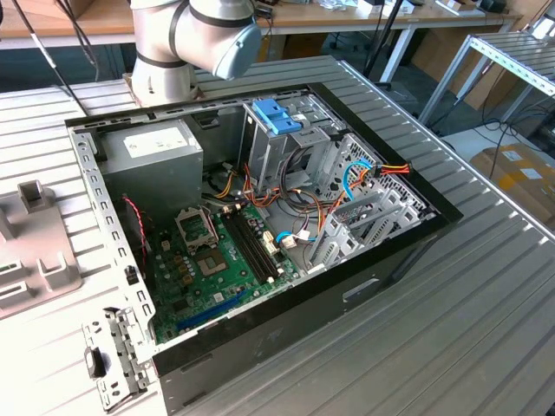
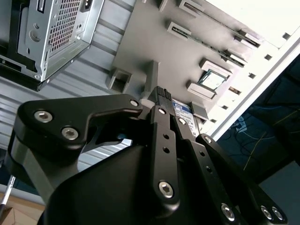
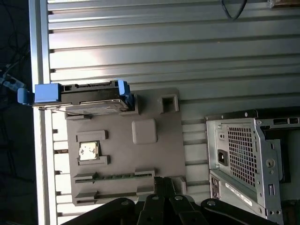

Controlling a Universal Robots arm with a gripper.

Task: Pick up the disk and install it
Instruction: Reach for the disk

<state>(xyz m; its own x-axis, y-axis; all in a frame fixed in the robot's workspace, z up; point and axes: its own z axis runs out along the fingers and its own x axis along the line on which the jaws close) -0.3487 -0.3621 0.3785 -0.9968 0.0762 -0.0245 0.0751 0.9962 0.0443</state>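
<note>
Operator: Where's my gripper?
Spotter: Your black metal gripper (image 3: 166, 185) hangs over 1 edge of the flat grey plastic fixture plate (image 3: 140, 159). It is closed. You are well apart from the disk.
Operator: And the disk?
Spotter: The flat silver-metal disk (image 3: 89, 98) stands on edge along the plate's opposite edge. It shows as a dark slab with 2 blue plastic tabs (image 3: 47, 92). 1 end is by the corner with the U-shaped pocket (image 3: 168, 103), the other toward the edge of the ribbed aluminium table (image 3: 140, 47). Between those 2 plate edges lies 1 small square silver chip (image 3: 89, 151).
Operator: Farther out?
Spotter: On that table sits the open black computer case (image 1: 295, 325), green motherboard (image 1: 208, 260) facing up. Its big grey power-supply box (image 1: 156, 152) fills the corner nearest your arm's (image 1: 195, 39) base. A light-blue plastic latch piece (image 1: 276, 117) sits along that same edge.
</note>
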